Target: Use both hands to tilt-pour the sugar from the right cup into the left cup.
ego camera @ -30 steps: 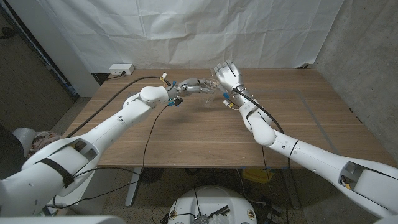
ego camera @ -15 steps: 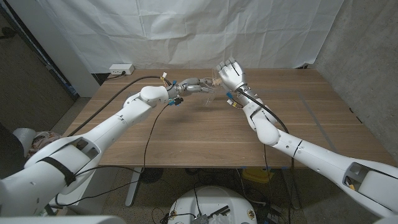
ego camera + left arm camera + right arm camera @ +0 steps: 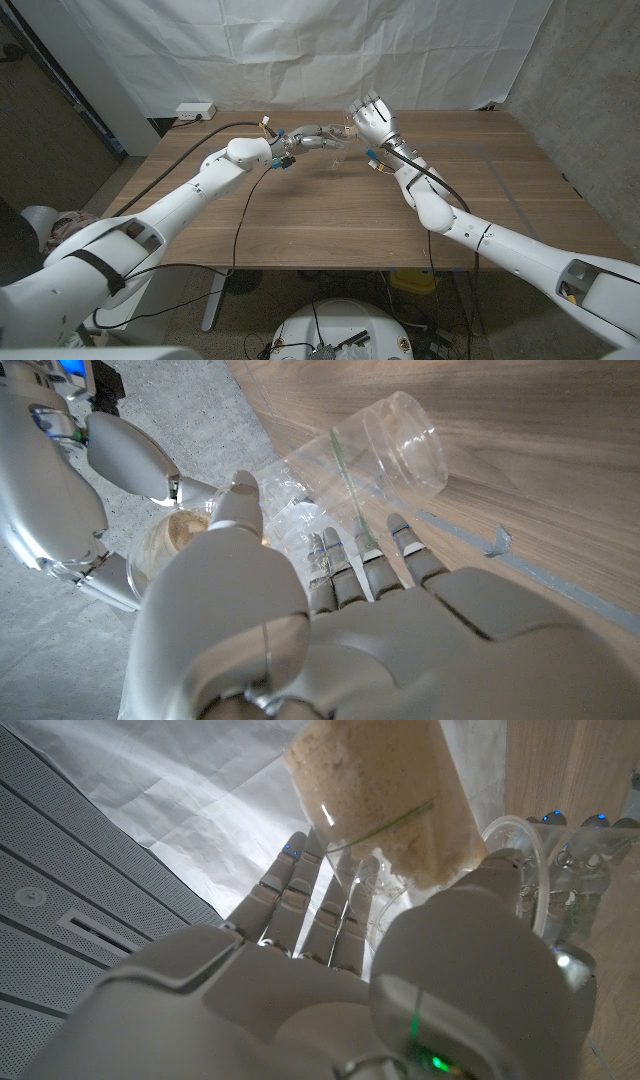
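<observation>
The left hand [image 3: 318, 134] holds a clear plastic cup [image 3: 375, 455] above the wooden counter [image 3: 330, 215]; its fingers [image 3: 352, 565] wrap around the lower part of this cup, and the open mouth lies at the thumb side, facing the cup in the right hand. The cup looks almost empty, and a thin green line runs across its wall. The right hand [image 3: 370, 122] holds the second clear cup [image 3: 385, 795], which is filled with pale brown sugar [image 3: 370, 775]; the cup sits between the thumb and the fingers [image 3: 300, 895], and it also carries a thin green line. In the head view the two hands are raised over the far middle part of the counter, and their fingertips are very close to each other. In the right wrist view the rim of the nearly empty cup shows just beside the thumb of the right hand, close to the sugar cup. I can read no brand, label or writing on the cups. A white power strip [image 3: 196, 111] lies on the far left corner of the counter, before a white cloth backdrop [image 3: 300, 50].
</observation>
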{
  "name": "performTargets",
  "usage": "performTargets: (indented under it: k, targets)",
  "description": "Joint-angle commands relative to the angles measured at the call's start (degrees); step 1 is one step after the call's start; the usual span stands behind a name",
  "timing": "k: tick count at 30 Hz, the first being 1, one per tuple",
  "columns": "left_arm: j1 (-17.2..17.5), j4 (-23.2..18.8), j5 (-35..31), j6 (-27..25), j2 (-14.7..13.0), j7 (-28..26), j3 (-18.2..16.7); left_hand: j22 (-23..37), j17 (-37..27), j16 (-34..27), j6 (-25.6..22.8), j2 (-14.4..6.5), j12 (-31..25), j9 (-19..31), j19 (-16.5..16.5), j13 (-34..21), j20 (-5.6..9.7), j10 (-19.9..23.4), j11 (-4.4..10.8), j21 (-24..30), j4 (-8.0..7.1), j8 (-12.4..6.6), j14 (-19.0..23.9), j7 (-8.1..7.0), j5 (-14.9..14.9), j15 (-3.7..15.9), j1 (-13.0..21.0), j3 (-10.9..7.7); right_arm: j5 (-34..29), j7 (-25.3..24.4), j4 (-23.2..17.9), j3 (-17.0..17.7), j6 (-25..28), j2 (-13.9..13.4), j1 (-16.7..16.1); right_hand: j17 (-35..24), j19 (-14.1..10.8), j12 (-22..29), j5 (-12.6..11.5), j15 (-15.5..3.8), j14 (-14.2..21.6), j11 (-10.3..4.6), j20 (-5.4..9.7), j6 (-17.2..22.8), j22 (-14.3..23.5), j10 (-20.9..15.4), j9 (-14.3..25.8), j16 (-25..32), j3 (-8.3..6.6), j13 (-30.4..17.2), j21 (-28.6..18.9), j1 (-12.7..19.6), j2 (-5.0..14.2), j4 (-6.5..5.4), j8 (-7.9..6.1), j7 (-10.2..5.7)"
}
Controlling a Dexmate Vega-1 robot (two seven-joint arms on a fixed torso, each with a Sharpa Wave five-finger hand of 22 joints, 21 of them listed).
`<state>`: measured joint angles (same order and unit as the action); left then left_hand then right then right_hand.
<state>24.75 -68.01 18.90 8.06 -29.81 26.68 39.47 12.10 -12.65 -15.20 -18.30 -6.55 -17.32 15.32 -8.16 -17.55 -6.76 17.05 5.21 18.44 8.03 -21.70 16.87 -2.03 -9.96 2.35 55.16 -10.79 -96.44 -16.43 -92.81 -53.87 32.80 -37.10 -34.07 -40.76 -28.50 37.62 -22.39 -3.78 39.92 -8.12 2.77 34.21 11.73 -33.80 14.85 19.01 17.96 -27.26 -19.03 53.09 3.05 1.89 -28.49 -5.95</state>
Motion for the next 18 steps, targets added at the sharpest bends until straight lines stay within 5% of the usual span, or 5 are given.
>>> performTargets:
  k: [1,18]
  targets:
    - [-0.42,0.85,0.24,0.22,0.46,0.32,0.07,0.13,-0.13,0.09,-0.53,-0.53,0.11,0.20,0.13,-0.10,-0.18,0.32,-0.09,0.25,0.06,-0.37,0.42,-0.04,-0.29,2.69,-0.05,-0.64,-1.07,1.76,-0.31,0.05,-1.94,-0.22,0.48,-0.24,0.41,0.01,-0.09,-8.86,0.02,-0.35,0.54,3.67,0.01,-0.03,0.08,-0.21,0.44,-0.11,0.40,0.77,0.03,-0.21,-0.39,-3.85]
    - [-1.06,2.55,0.61,0.72,1.09,0.96,0.08,0.13,-0.13,0.15,-0.59,-0.59,0.11,0.29,0.12,-0.08,-0.17,0.45,-0.06,0.30,0.03,-0.24,0.43,-0.07,-0.29,2.73,-0.19,-0.71,-3.10,1.95,1.95,-1.03,-3.08,-0.04,2.06,-0.54,0.42,-0.06,-0.02,-8.94,0.33,-0.66,0.96,4.98,0.01,-0.54,-0.10,-0.56,0.57,-0.10,0.48,1.62,0.20,-0.07,-0.85,-4.05]
